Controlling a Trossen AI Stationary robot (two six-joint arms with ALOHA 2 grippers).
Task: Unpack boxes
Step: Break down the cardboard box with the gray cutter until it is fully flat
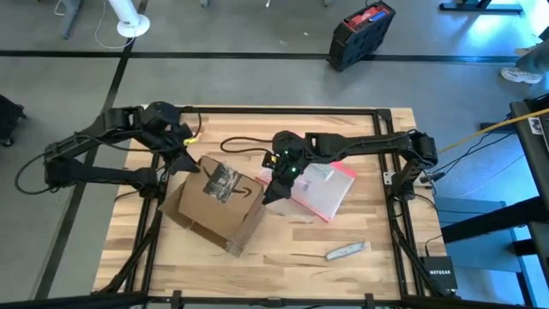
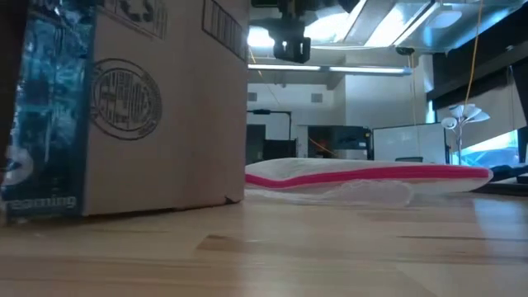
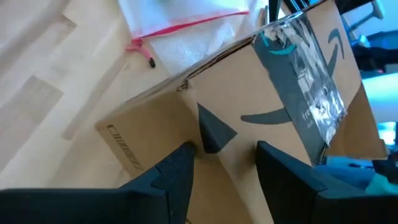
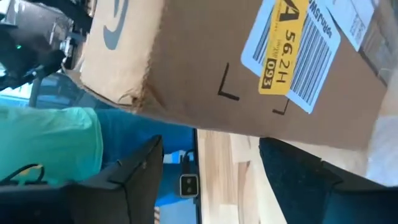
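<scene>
A brown corrugated cardboard box [image 4: 186, 62] fills most of the right wrist view, one flat side facing the camera. On that side sits a white barcode label [image 4: 311, 50] with a yellow strip printed in black, beside thin black corner marks. The right gripper [image 4: 211, 180] has its two dark jaws spread apart, with the box close beyond them and untouched. Between them shows a strip of pale wooden worktop [image 4: 224, 180].

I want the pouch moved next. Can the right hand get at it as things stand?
Probably yes: the right hand hangs open between the box and the clear pouch, with nothing lying on the pouch.
</scene>
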